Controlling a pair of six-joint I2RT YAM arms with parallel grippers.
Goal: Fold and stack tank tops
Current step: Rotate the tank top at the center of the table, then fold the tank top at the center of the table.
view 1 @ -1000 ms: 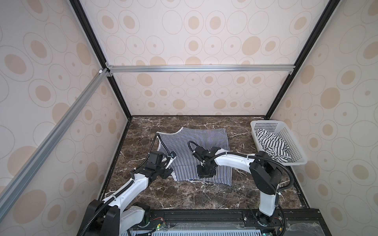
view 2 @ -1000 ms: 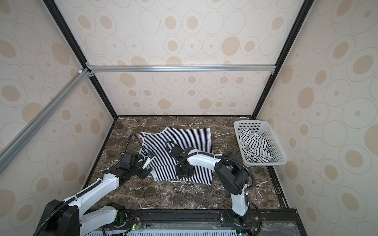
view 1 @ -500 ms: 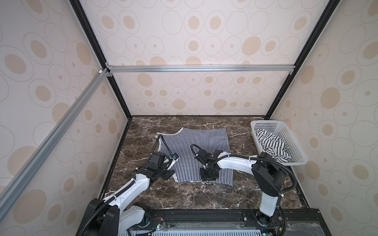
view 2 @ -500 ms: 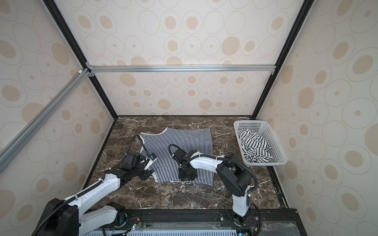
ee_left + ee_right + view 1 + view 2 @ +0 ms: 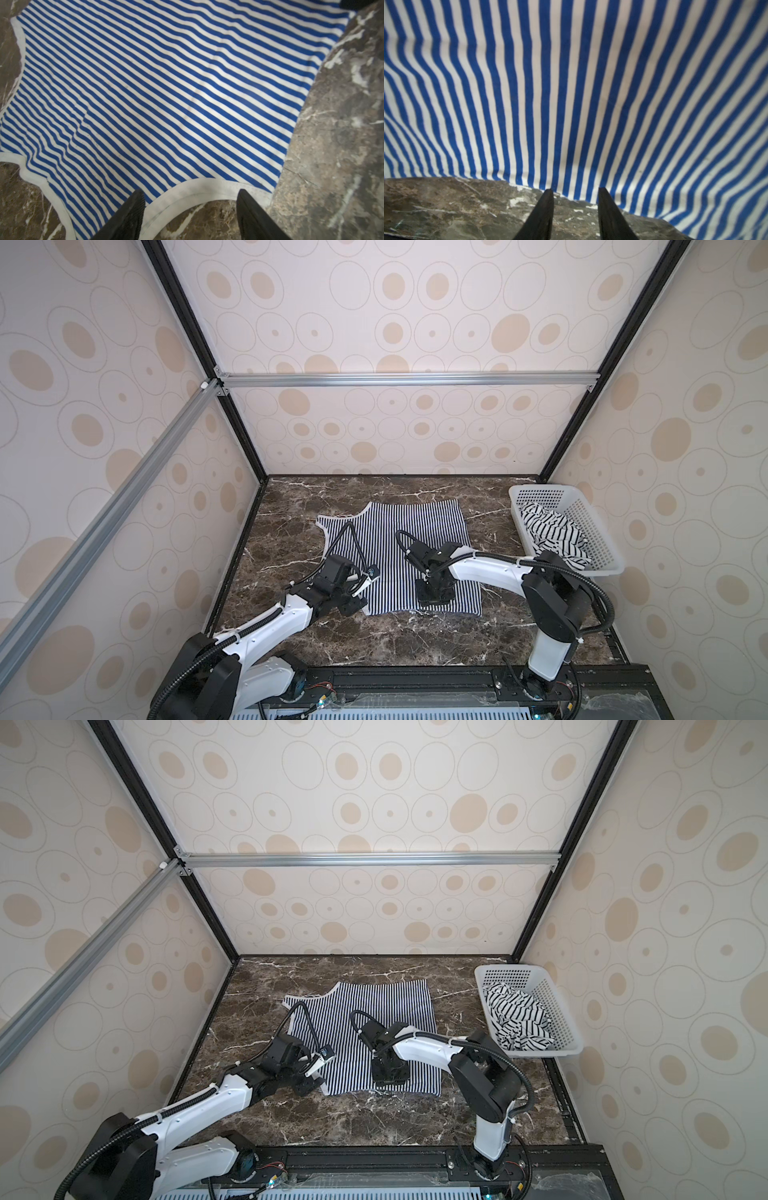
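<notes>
Soft, limp striped tank top (image 5: 415, 518) lies flat on the bench (image 5: 374, 639). Left end effector (image 5: 190, 194) and right end effector (image 5: 575, 192), both apart and empty, sit at its near edge, likely the best grip.

A white perforated basket (image 5: 544, 497) stood at the right edge of the dark marble tabletop (image 5: 374, 639) — hard by the wall. Cream panels (image 5: 415, 302) patterned with beige ovals enclosed it all — a silver rail (image 5: 415, 379) crossed them.

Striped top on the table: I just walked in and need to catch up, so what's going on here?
The fine-striped tank top lies spread flat on the marble table. The left end effector is open at its white-trimmed curved edge, the right end effector open at its straight near edge; neither grips yet. The wider-striped tank top sits crumpled in the white basket.
</notes>
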